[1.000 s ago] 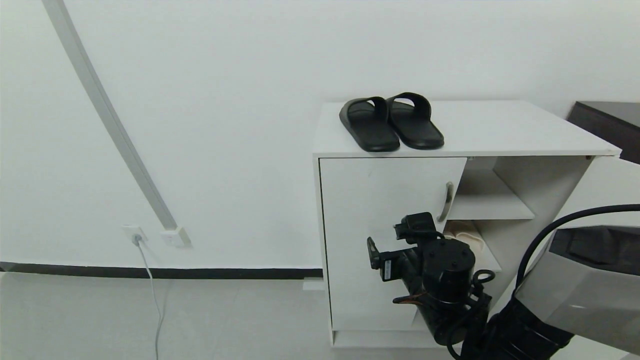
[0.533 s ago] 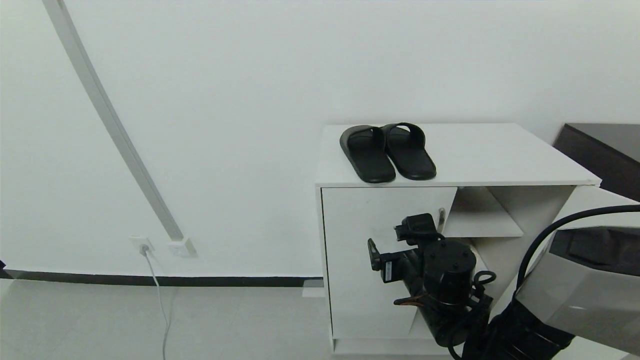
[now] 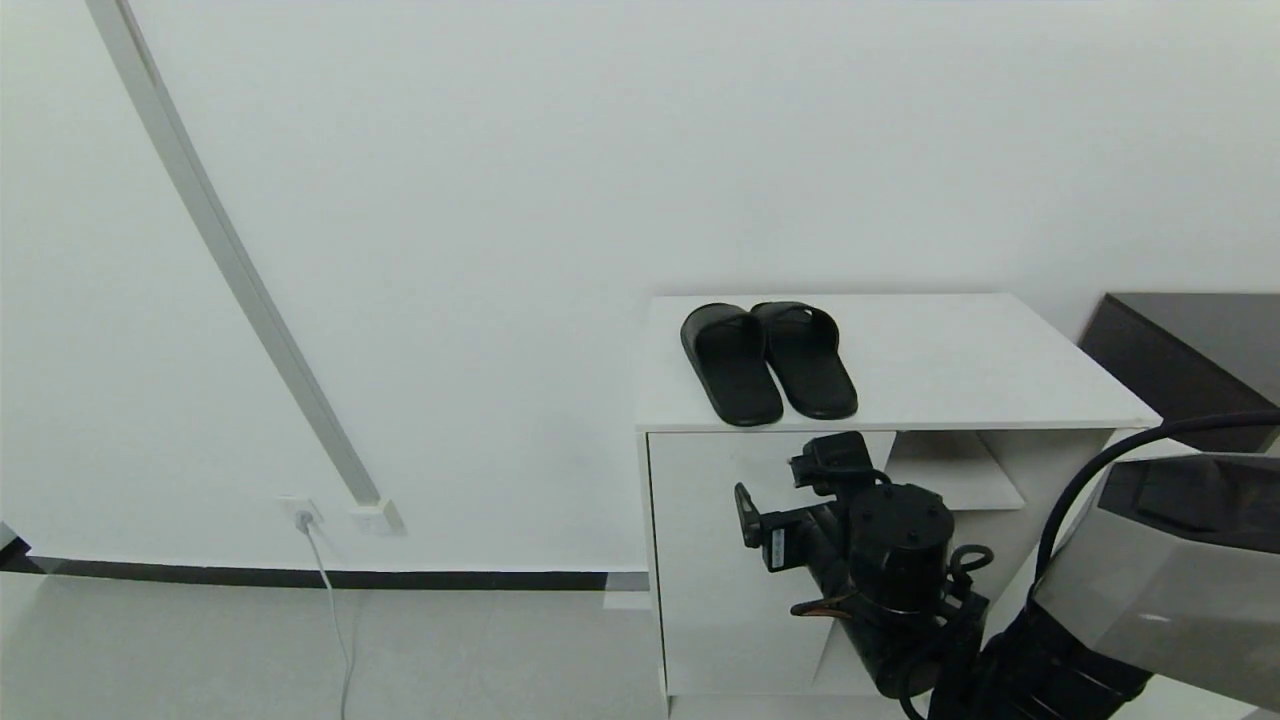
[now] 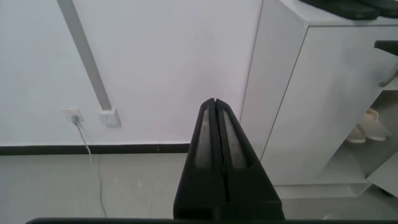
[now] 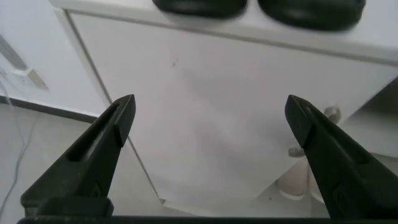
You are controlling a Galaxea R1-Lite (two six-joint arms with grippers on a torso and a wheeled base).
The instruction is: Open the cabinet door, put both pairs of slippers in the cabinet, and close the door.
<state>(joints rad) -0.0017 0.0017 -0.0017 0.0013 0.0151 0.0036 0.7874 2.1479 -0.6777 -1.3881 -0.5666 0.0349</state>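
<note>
A pair of black slippers (image 3: 768, 362) lies on top of the white cabinet (image 3: 950, 360). Its left door (image 3: 710, 560) is closed, and the right side stands open with a shelf (image 3: 955, 470) showing. My right arm (image 3: 890, 550) hangs in front of the cabinet. My right gripper (image 5: 211, 118) is open and empty, facing the closed door (image 5: 205, 124) just below the black slippers (image 5: 199, 5). A beige pair of slippers (image 4: 370, 127) rests on a lower shelf inside. My left gripper (image 4: 214, 102) is shut on nothing, off to the cabinet's left, above the floor.
A dark piece of furniture (image 3: 1190, 350) stands to the right of the cabinet. A wall socket with a cable (image 3: 300, 515) and a slanted grey duct (image 3: 230, 260) are on the wall to the left. The door handle (image 5: 333, 114) sits at the door's edge.
The whole head picture has shifted, so the cabinet and slippers sit lower in it: the camera moved. The right arm keeps its place in the picture.
</note>
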